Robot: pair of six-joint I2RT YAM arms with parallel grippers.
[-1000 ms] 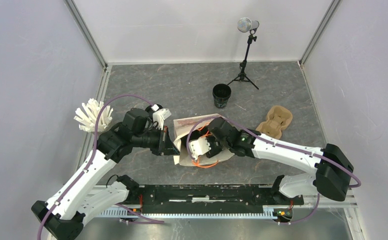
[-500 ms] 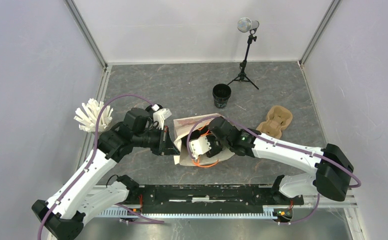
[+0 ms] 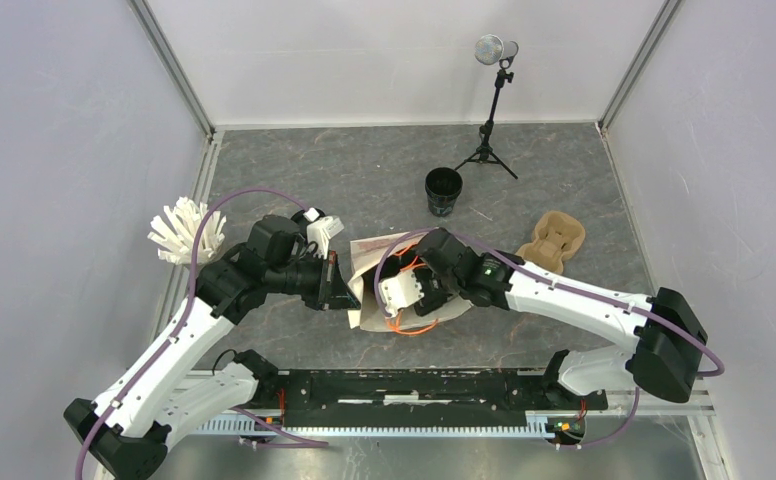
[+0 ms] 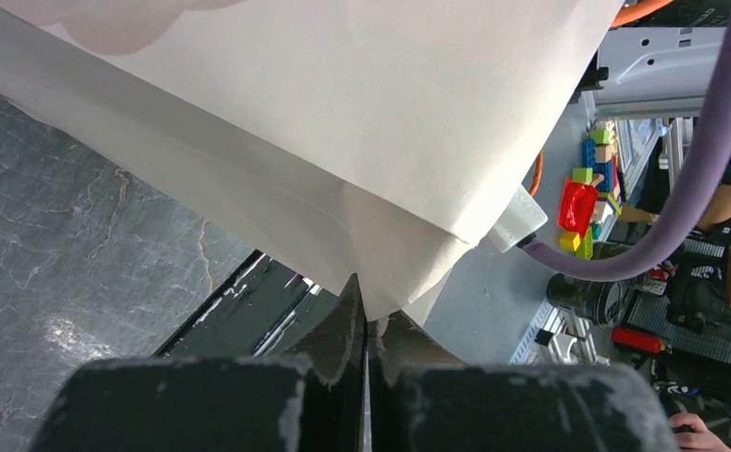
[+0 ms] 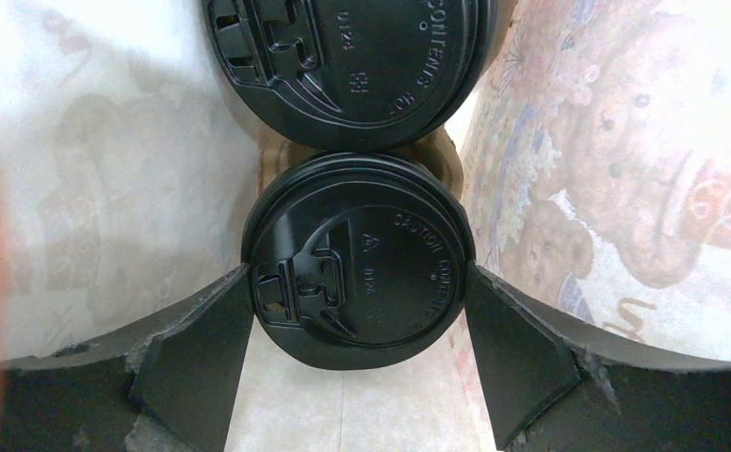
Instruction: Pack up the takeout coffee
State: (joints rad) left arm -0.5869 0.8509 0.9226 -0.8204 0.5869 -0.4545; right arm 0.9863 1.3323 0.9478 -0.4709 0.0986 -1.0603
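Lidded cup [image 5: 357,259] in bag [image 5: 89,188], second cup [image 5: 352,56] cropped

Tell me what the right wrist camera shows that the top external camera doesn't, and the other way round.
Only the right wrist: the nearer black lidded cup and the farther black lidded cup, inside the beige paper bag, with the right fingers against both sides of the nearer lid. Only the top external: a separate black cup, the brown moulded-pulp carrier, and the left fingers pinching the bag's edge. Both: the bag, though the top view hides its contents.
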